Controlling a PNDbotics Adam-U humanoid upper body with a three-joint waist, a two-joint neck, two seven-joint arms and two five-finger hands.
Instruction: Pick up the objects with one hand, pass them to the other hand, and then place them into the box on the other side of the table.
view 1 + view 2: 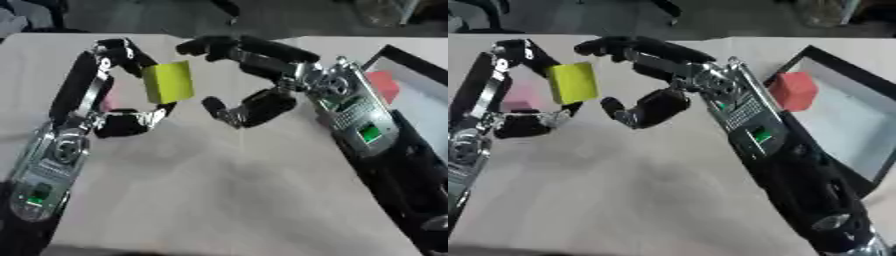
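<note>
One yellow-green block [168, 82] is the thing in play, a plain, matte, cube-shaped piece with flat faces and square edges, about as tall as it is wide. It is roughly upright in both views, tipped slightly so the top leans toward the robot's left. It is off the table [227, 190], held above the pale surface in the left hand [118, 85], whose dark fingers curl over its upper left corner while the thumb comes up against its lower edge, so the block is pinched between them. Just beside it, on the block's right, the right hand [645, 75] has its fingers spread and arched above and its thumb curved below, forming an open bracket facing the block; it is near but I cannot see it touching. A pink object [520, 98] lies on the table behind the left hand, mostly hidden by the arm. At the table's right side sits a black-rimmed box [833, 65] with a pale floor, and a red block [793, 90] rests inside near its left rim, partly hidden in the left eye view by the right forearm.
</note>
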